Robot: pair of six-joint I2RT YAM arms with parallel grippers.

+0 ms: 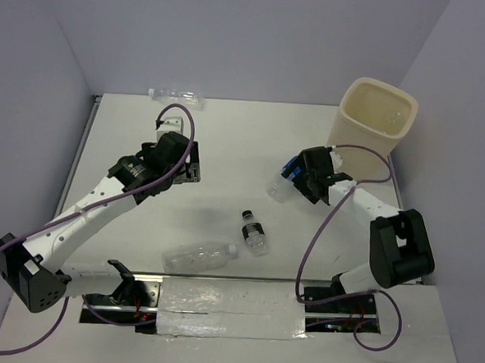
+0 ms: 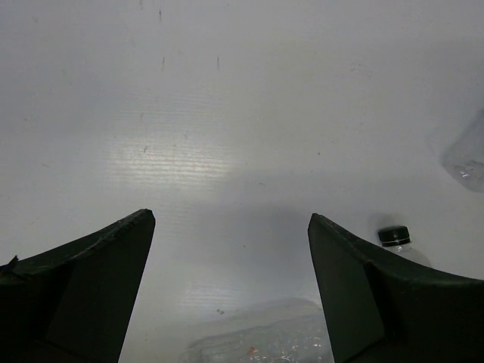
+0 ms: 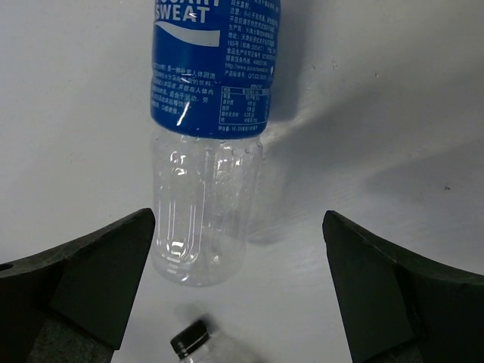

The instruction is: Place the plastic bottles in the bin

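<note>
Bright, soft shadows w/ table (image 2: 174, 162) glare

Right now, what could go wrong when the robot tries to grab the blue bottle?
The blue bottle lies off-centre under the open right gripper, close to one finger, so closing might push or roll it instead of pinching it. The small dark-capped bottle lies near its base and could get knocked.

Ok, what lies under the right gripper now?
The blue-labelled bottle lies on the table, below the open right gripper. From above, the gripper covers most of its label; its cap end cannot be seen.
</note>
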